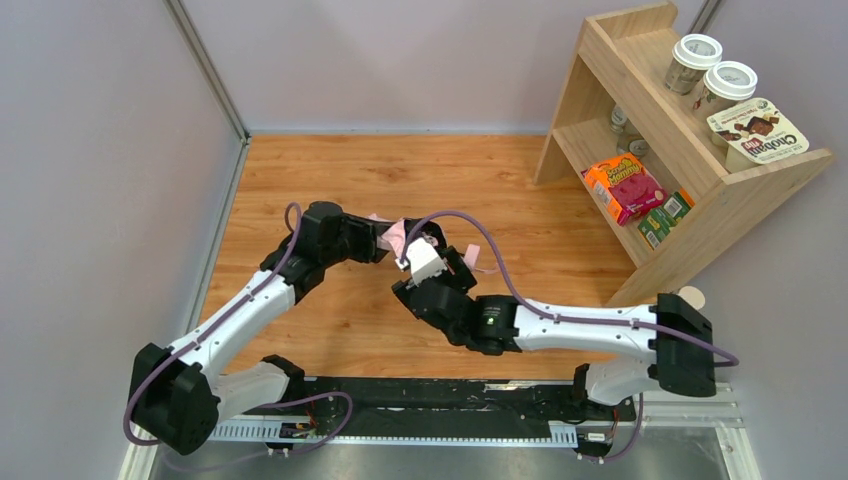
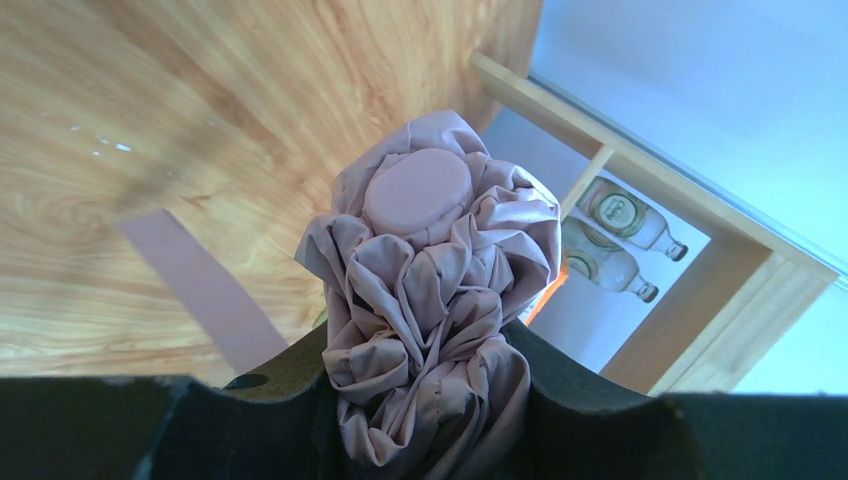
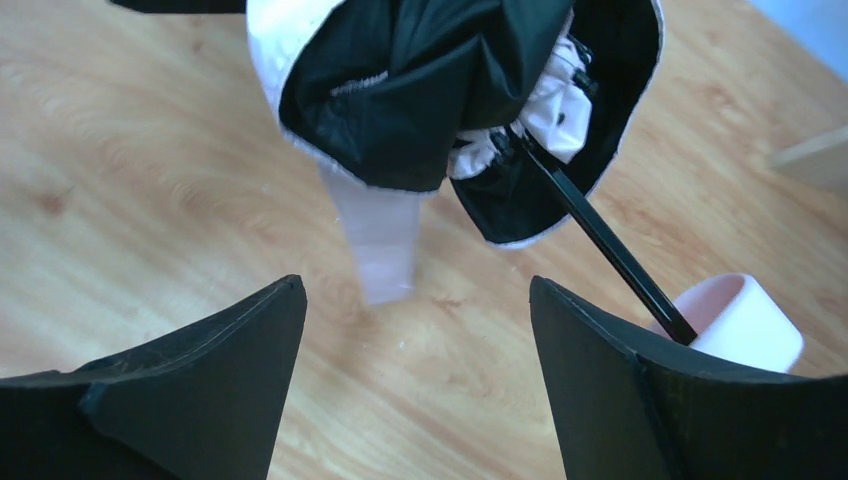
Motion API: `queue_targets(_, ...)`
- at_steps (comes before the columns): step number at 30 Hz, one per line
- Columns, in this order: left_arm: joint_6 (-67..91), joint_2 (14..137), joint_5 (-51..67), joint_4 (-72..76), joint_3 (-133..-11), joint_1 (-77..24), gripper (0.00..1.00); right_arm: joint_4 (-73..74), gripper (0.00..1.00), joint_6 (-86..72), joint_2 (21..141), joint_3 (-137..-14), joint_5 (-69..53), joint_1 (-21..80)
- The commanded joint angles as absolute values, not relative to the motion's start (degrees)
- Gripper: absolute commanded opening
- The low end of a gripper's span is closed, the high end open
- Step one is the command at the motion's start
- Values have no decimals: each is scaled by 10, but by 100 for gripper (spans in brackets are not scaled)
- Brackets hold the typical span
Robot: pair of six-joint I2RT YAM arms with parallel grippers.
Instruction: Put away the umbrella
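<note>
The left claw (image 2: 425,400) is closed on the umbrella (image 2: 430,260): bunched pink cloth is pinched between its pads, and the round cap is pointed away beyond the fingertips. The strap (image 2: 200,290) is seen loose to the right of that claw, over the table (image 2: 120,130). The right claw (image 3: 418,330) is spread wide and nothing is held in it. The umbrella's dark underside hangs just ahead of it, the black shaft (image 3: 600,240) is angled down toward its right finger, and the handle (image 3: 740,320) is partly hidden just behind that finger. A shelf (image 1: 690,200) stands well off to the right of the 2 claws. Only soft cloth is gripped, so the umbrella could be dragged out or unfurled by a pull. The thin shaft could be missed when the right claw is closed, and the strap could be snagged.
</note>
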State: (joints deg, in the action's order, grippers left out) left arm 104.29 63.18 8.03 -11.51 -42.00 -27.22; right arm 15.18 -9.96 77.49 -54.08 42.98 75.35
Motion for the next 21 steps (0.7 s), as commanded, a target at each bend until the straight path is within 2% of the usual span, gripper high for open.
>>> queue_targets(1, 1058, 613, 70, -157, -480, -270, 0, 104, 85, -63, 828, -624, 568, 759)
queue_targets(6, 1065, 613, 82, -169, -482, -269, 0, 126, 71, -8, 875, -697, 551, 760)
queue_targets(11, 1070, 600, 83, -151, -467, -264, 0, 159, 71, -4, 893, -745, 552, 758)
queue_targets(13, 1065, 599, 85, -150, -468, -262, 0, 184, 67, -6, 893, -757, 549, 757)
queue_targets(18, 1061, 610, 107, -119, -462, -261, 0, 212, 32, -37, 868, -758, 509, 748)
queue_targets(21, 1054, 616, 112, -114, -467, -261, 0, 228, 7, -55, 860, -764, 493, 738)
